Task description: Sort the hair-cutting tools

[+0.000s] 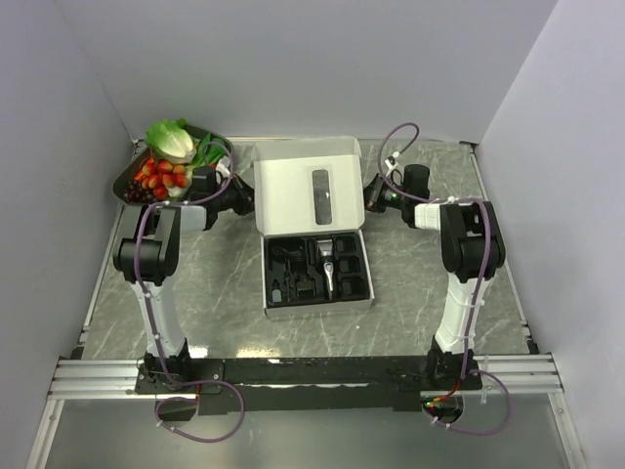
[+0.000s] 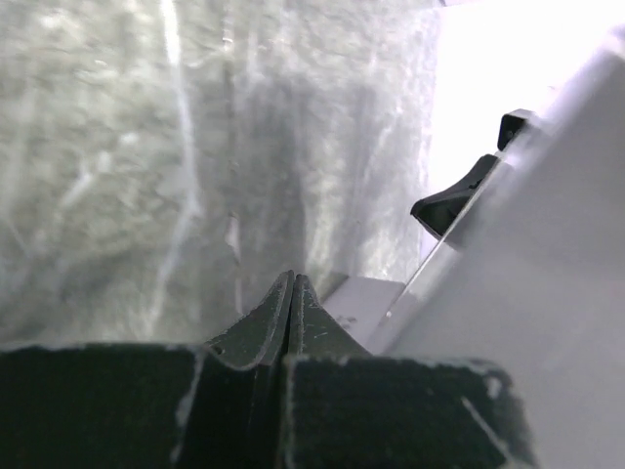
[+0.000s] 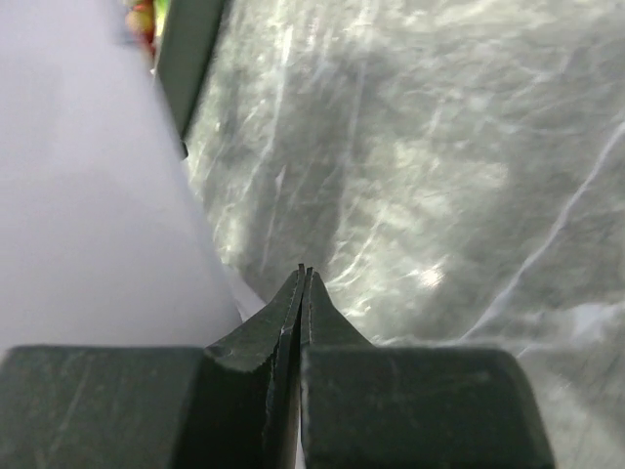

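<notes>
Indistinguishably small black attachments [image 1: 289, 277]

You've got a matching pair here: your left arm [image 1: 161, 303] and right arm [image 1: 457, 308] show white links between black joints, with purple cables [image 1: 391, 140] tied along them. Up close, your left gripper [image 2: 293, 278] and right gripper [image 3: 306, 269] are matte black, edges scuffed pale.

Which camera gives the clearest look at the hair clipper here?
Top external: the hair clipper lies in full view inside the open box. Both wrist views show white box walls and the marble tabletop, not the clipper.
</notes>
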Robot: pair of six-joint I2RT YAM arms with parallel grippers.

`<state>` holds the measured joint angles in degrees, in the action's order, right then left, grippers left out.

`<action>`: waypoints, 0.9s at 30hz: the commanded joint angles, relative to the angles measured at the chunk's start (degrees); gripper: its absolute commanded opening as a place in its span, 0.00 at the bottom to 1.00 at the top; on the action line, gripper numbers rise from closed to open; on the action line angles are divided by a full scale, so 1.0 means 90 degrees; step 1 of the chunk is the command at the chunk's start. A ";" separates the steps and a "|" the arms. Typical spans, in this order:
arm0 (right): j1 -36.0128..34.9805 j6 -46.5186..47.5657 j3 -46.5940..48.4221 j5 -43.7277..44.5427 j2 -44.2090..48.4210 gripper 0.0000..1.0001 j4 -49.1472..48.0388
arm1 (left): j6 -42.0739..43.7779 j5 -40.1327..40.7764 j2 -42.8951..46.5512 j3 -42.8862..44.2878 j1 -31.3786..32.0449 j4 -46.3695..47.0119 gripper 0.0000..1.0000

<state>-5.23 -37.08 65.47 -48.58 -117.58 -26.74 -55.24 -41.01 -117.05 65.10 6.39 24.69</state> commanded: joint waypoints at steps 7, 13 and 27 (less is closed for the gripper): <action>-0.0151 0.0438 -0.0643 -0.0042 0.1228 0.00 -0.0554 | 0.0054 -0.0160 0.1247 -0.0641 0.0051 0.0480 0.01; -0.0278 0.0555 -0.1132 0.0095 0.1784 0.00 -0.0603 | 0.0190 0.0074 0.1910 -0.0905 0.0266 0.0226 0.01; -0.0395 0.0966 -0.2108 0.0748 0.3191 0.00 -0.0106 | 0.0698 0.1353 0.3650 -0.2028 0.0647 -0.0789 0.01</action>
<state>-8.45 -30.26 48.18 -43.75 -93.51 -28.01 -51.90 -34.52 -88.05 48.86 12.21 20.97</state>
